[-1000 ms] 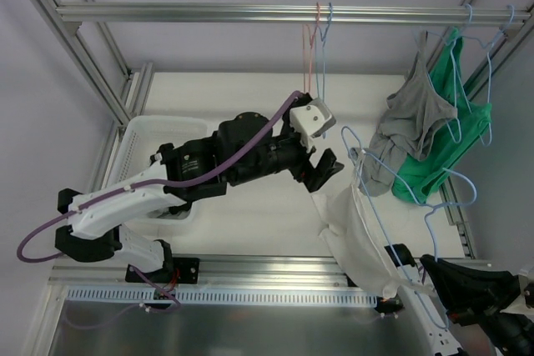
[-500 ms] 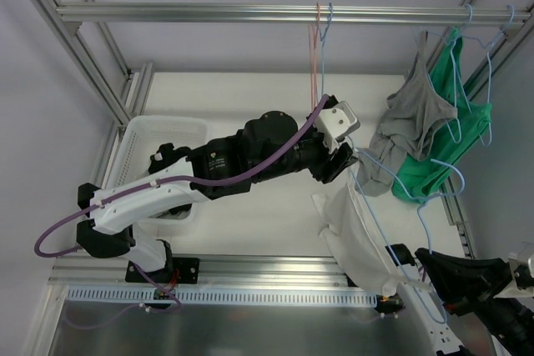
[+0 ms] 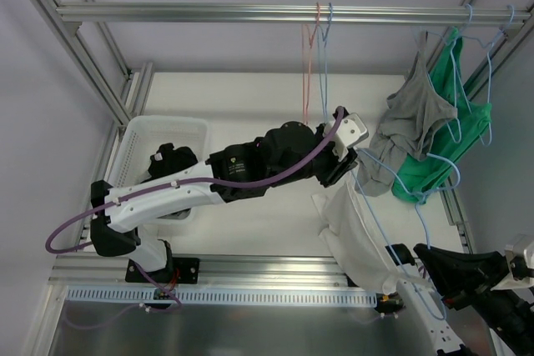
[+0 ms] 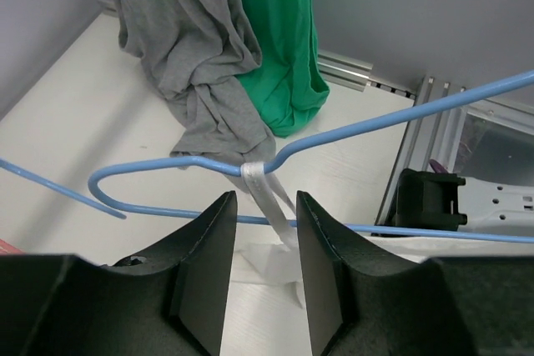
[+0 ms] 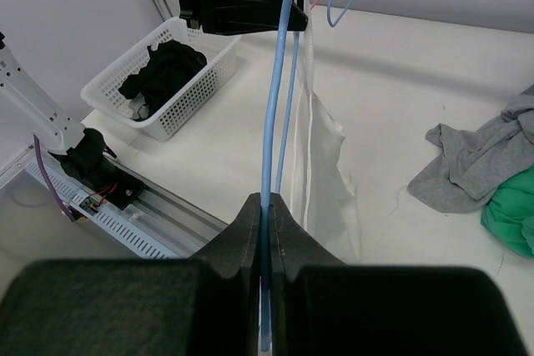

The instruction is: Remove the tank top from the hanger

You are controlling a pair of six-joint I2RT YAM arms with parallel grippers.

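Note:
A white tank top (image 3: 355,235) hangs on a blue wire hanger (image 5: 275,106) held slanting over the table. My right gripper (image 5: 265,202) is shut on the hanger's wire; it shows at the bottom right of the top view (image 3: 427,260). My left gripper (image 4: 265,206) is open at the hanger's far end, and in the top view (image 3: 349,166) it reaches in from the left. The tank top's white strap (image 4: 265,191) loops over the blue wire (image 4: 392,118) and runs down between the two black fingers (image 4: 204,264). The fingers do not pinch it.
A grey garment (image 3: 417,118) and a green one (image 3: 442,168) hang on hangers at the right and drape onto the table. Empty pink and blue hangers (image 3: 317,39) hang from the top rail. A white basket (image 3: 133,135) with dark clothes stands at the left.
My left arm has reached right and forward to the hanger's end, and its open fingers now straddle the white strap. The right gripper has kept its hold on the hanger.

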